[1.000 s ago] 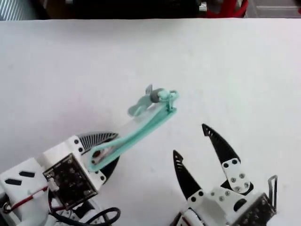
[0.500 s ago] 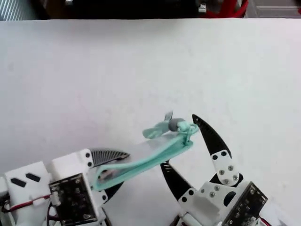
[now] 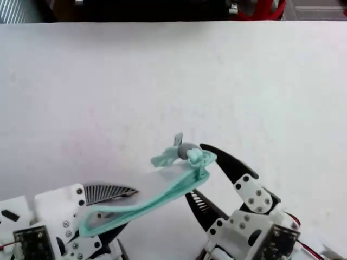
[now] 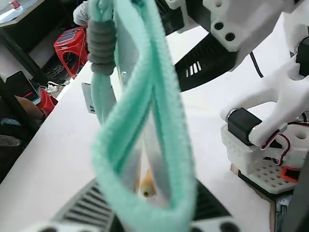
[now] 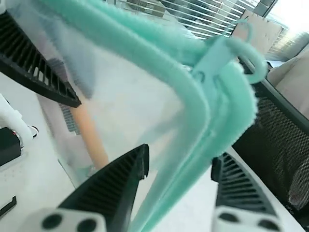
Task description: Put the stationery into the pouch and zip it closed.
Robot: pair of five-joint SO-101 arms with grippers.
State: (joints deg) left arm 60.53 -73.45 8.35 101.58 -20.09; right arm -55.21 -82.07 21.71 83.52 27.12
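Pouch (image 3: pixel 146 197): a clear-walled bag edged all round with a fuzzy mint-green zip band, hanging clear of the white table (image 3: pixel 162 70) instead of lying on it. In the high view it stretches from about 7 o'clock up to a spot just below centre. At that far end sits a grey bead (image 3: pixel 187 151) with a mint pull tab (image 3: pixel 162 160) that points toward 9 o'clock. Through the clear wall an orange pencil-like stick (image 5: pixel 91 140) shows inside, and beside it is a patch of dark bars (image 5: pixel 70 121), the ribs of one of the left gripper's fingers. A small white tag (image 4: pixel 87 96) also shows in the left wrist view, its print too small to make out.

The left gripper (image 3: pixel 122 208), at 7 o'clock, has its black ribbed jaws clamped on the pouch's near end and holds it up. The right gripper (image 3: pixel 195 170) comes in from 5 o'clock with its jaws spread wide, one finger on each side of the pouch's zip end. Whether either finger touches the band I cannot tell.
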